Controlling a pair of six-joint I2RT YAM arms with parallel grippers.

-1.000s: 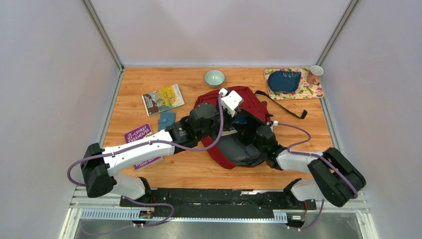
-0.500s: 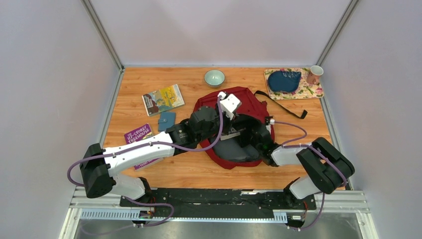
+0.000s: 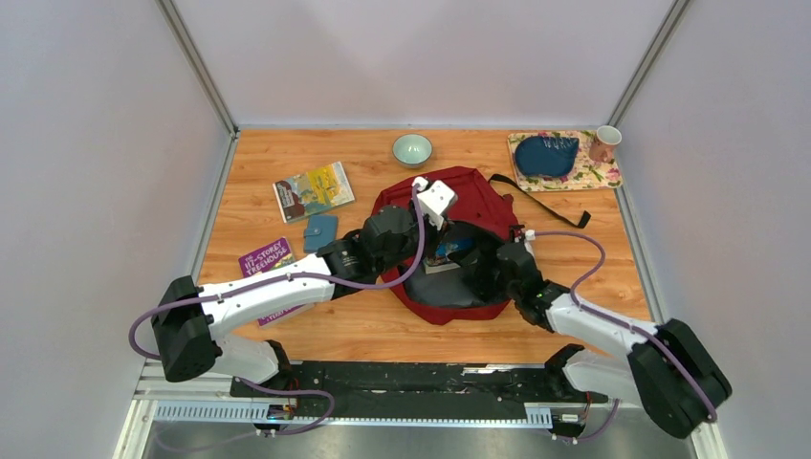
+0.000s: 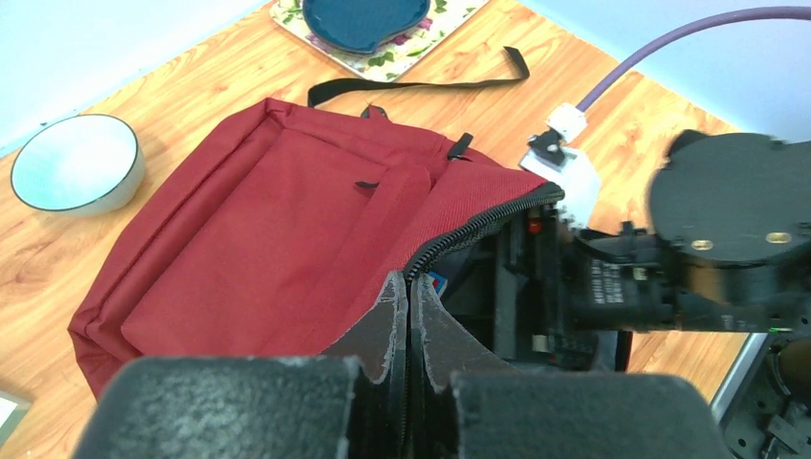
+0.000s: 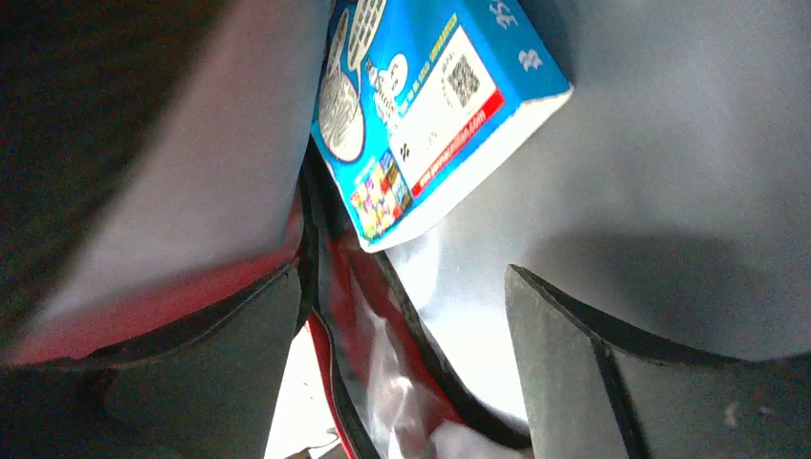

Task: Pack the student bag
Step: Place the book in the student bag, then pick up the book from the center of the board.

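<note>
Top view, lower part of the frame: both arms reach from their bases toward the middle of the bench [image 3: 593, 258].

The left gripper [image 4: 408, 287] is fully closed. Its fingers pinch the black zipper edge of the student bag [image 3: 483, 196] and hold that edge lifted, so the mouth stands open.

The right gripper [image 5: 400, 287] is inside the opened mouth with its fingers spread wide. It holds nothing; only grey lining and a red seam show between the fingers. A blue book [image 5: 430, 105] lies against the lining just past the fingertips, at the upper centre of the right wrist view, clear of both fingers.

The student bag lies flat at the centre of the bench. Its red front panel faces up, and a black strap [image 3: 550, 206] trails off to its upper right.

Left of the bag:
- A purple book [image 3: 266, 256] is partly covered by the left arm.
- A small blue wallet [image 3: 320, 229] sits just above the purple book.
- A yellow book [image 3: 314, 190] sits above the wallet.

Far edge of the bench:
- A pale green bowl [image 3: 412, 149] stands near the bag's top.
- At upper right, a floral mat [image 3: 602, 174] carries a dark blue dish [image 3: 545, 155].
- A cup [image 3: 604, 142] stands at the mat's far right corner.
</note>
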